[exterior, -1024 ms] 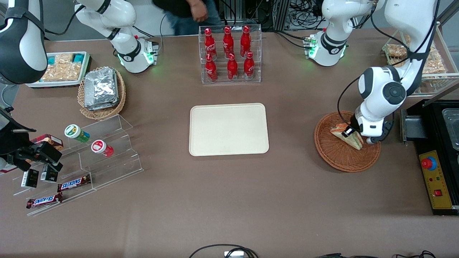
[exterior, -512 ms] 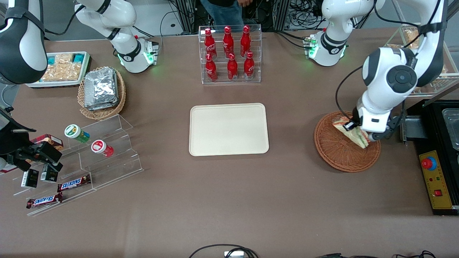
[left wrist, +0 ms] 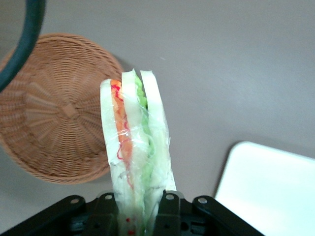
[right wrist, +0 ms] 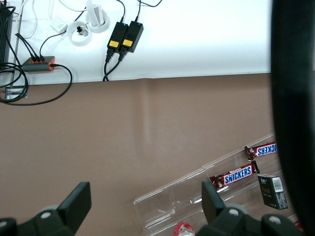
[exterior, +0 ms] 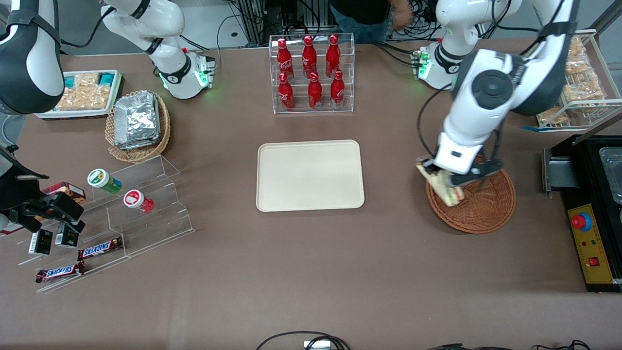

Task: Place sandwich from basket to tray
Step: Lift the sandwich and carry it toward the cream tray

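My left arm's gripper (exterior: 440, 176) is shut on the sandwich (exterior: 443, 188), a wrapped wedge of white bread with green and pink filling, and holds it in the air above the rim of the reddish-brown wicker basket (exterior: 486, 206) on the tray's side. In the left wrist view the sandwich (left wrist: 135, 147) stands clamped between the two black fingers (left wrist: 167, 211), with the empty basket (left wrist: 54, 113) and a corner of the tray (left wrist: 270, 191) below. The cream-beige tray (exterior: 310, 175) lies flat and bare at the table's middle.
A clear rack of red cola bottles (exterior: 311, 73) stands farther from the front camera than the tray. A black machine with a red button (exterior: 590, 233) lies at the working arm's end. A paler basket of foil packets (exterior: 137, 124) and acrylic snack steps (exterior: 131, 204) lie toward the parked arm's end.
The gripper has lifted the sandwich out of the basket and carried it toward the tray, from over the basket's middle to over its rim.
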Motion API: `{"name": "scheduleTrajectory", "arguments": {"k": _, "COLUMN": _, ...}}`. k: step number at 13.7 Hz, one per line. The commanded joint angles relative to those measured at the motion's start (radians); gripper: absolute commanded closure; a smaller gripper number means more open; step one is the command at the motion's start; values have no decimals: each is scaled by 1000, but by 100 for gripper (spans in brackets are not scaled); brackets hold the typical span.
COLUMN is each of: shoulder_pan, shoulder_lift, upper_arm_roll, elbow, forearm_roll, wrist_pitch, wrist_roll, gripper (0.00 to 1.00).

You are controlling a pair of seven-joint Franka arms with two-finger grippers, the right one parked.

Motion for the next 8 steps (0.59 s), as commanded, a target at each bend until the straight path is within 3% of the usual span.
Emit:
{"name": "scheduleTrajectory", "arguments": {"k": 1, "shoulder_pan": 1, "shoulder_lift": 61, "upper_arm_roll": -82, "elbow": 69, "forearm_roll": 31, "wrist_pitch": -17, "wrist_roll": 29, "gripper": 100}}
{"name": "scheduleTrajectory", "arguments": {"k": 3, "shoulder_pan": -52, "shoulder_lift": 95, "upper_arm_roll": -101, "elbow": 73, "forearm_roll": 88, "wrist_pitch": -7, "wrist_roll": 29, "gripper": 100}}
{"name": "scheduleTrajectory", "arguments": {"k": 8, "shoulder_pan": -198, "shoulder_lift": 219, "upper_arm_roll": -101, "elbow": 74, "forearm_roll": 148, "wrist_pitch": 81, "wrist_roll": 19, "gripper": 100}}
